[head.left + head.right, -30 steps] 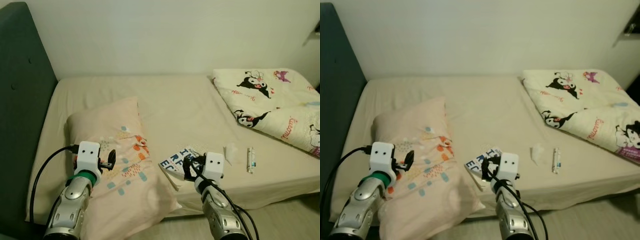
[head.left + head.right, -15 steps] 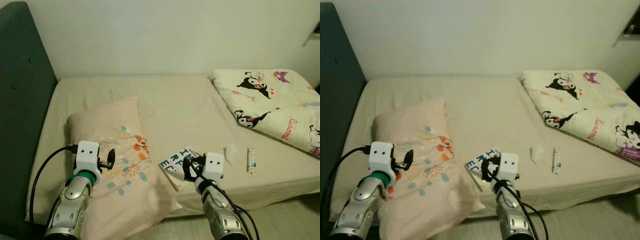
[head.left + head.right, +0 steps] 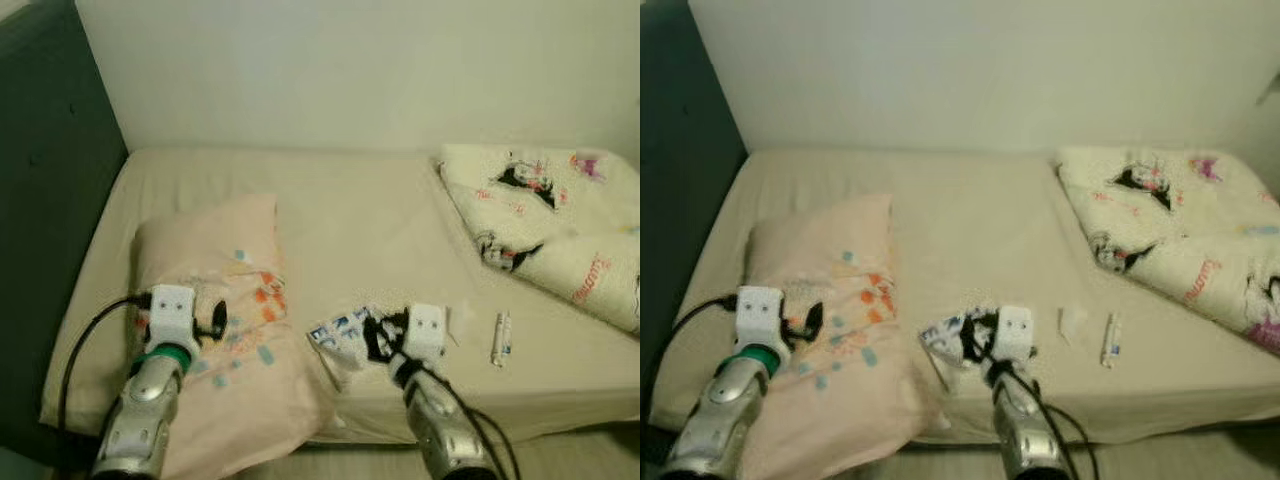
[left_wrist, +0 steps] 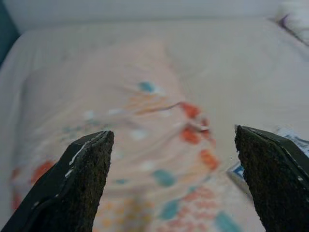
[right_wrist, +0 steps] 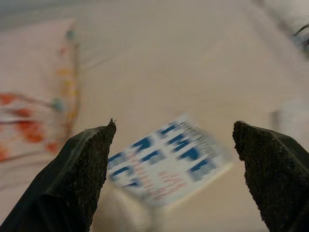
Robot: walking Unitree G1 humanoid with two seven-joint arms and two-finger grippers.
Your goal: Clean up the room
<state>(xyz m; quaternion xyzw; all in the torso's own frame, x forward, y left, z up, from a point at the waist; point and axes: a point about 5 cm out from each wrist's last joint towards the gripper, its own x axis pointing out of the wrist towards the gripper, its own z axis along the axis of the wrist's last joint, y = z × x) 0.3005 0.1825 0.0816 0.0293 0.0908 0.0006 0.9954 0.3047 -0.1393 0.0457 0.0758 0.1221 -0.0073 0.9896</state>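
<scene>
Near the front edge of the beige-sheeted bed lies a flat white booklet with bold blue lettering, tilted, its left corner just beside the lower right corner of a pale pink pillow printed with orange and teal shapes. The right gripper hangs directly over the booklet's right end; in the right wrist view its two black fingers stand wide apart with the booklet between them, gripping nothing, and they are well above the paper.

To the right of the booklet, also along the front edge, sits a small crumpled white tissue, and just beyond it a slim white tube with a blue label lies pointing toward the back of the bed. A cream quilt printed with black cartoon figures is bunched at the bed's far right corner.

The left gripper is held over the front half of the pillow, its fingers spread wide and empty in the left wrist view, the pillow's print showing between them. A dark grey-green padded headboard stands along the bed's left edge, and a plain pale wall rises behind.
</scene>
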